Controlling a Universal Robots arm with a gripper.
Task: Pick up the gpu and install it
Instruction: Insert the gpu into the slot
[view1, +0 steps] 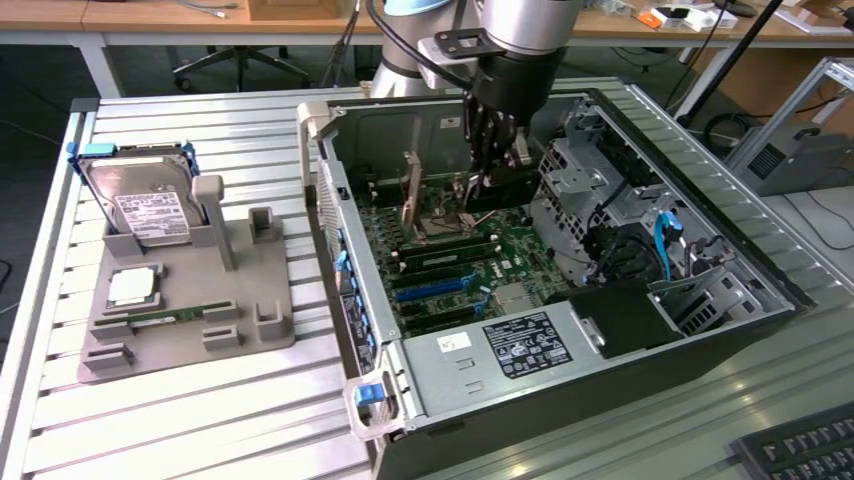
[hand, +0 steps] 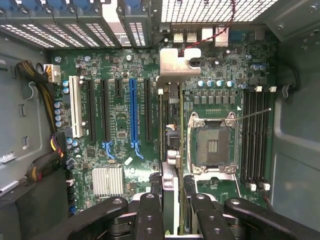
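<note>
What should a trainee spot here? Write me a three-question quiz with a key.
1. What does the gripper hold?
2. True or false: the hard drive lies inside the computer case.
3. The CPU socket is: A) empty; B) under a cooler; C) covered by cables.
Key: 1) the gpu; 2) false, the hard drive stands in the grey holder outside the computer case; 3) A.

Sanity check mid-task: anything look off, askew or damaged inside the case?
Nothing damaged or spilled. The gpu sits straight in the gripper, above the board. One oddity: the CPU socket is empty, and its thin lever sticks out across the RAM slots.
</note>
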